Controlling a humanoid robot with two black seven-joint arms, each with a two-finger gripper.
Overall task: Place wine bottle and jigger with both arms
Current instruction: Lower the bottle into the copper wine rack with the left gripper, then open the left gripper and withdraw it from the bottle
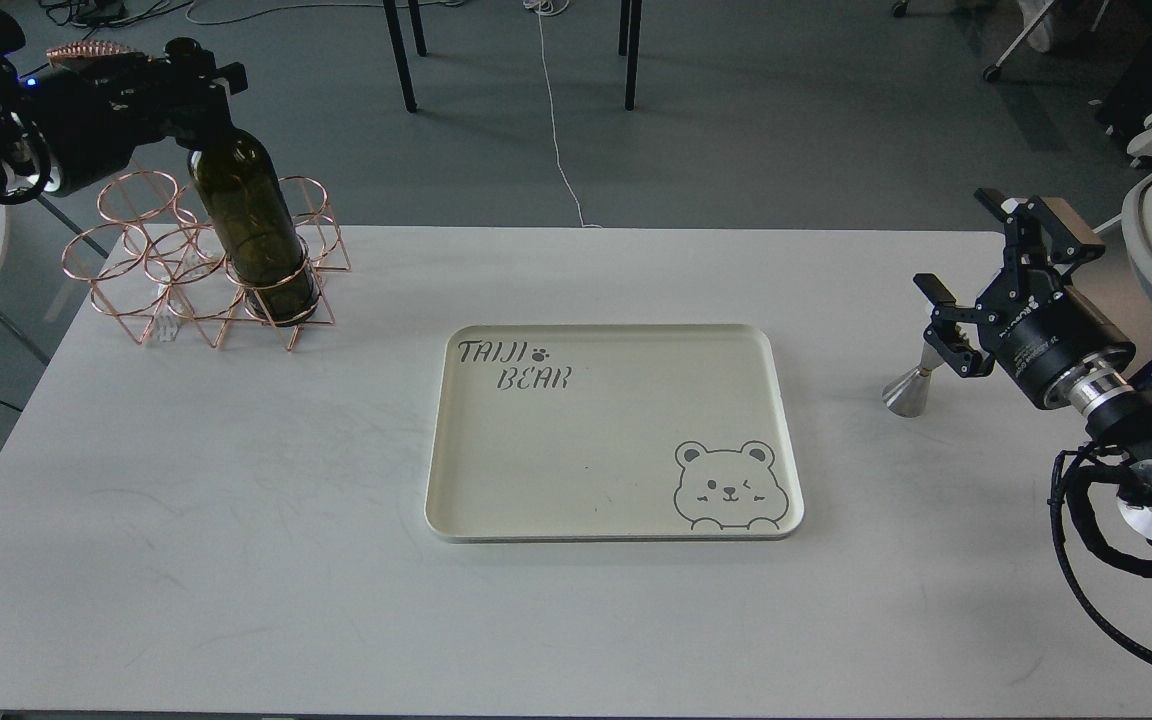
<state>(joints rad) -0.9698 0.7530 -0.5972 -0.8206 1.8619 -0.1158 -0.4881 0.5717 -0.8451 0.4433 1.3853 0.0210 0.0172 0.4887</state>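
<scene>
The dark olive-green wine bottle [254, 240] stands nearly upright at the back left, its base inside a front ring of the copper wire rack [141, 270]. My left gripper [198, 88] is shut on the bottle's neck, which it hides. The silver jigger [908, 388] stands on the white table [236, 500] at the right. Its upper cone is partly hidden behind the lower finger [948, 335] of my right gripper [953, 242]. That gripper is wide open, with the jigger just beside and below its lower finger.
A cream tray [788, 420] printed with "TAIJI BEAR" and a bear face lies in the middle of the table. Chair legs and a white cable are on the floor behind the table. White chairs stand at the far left and far right.
</scene>
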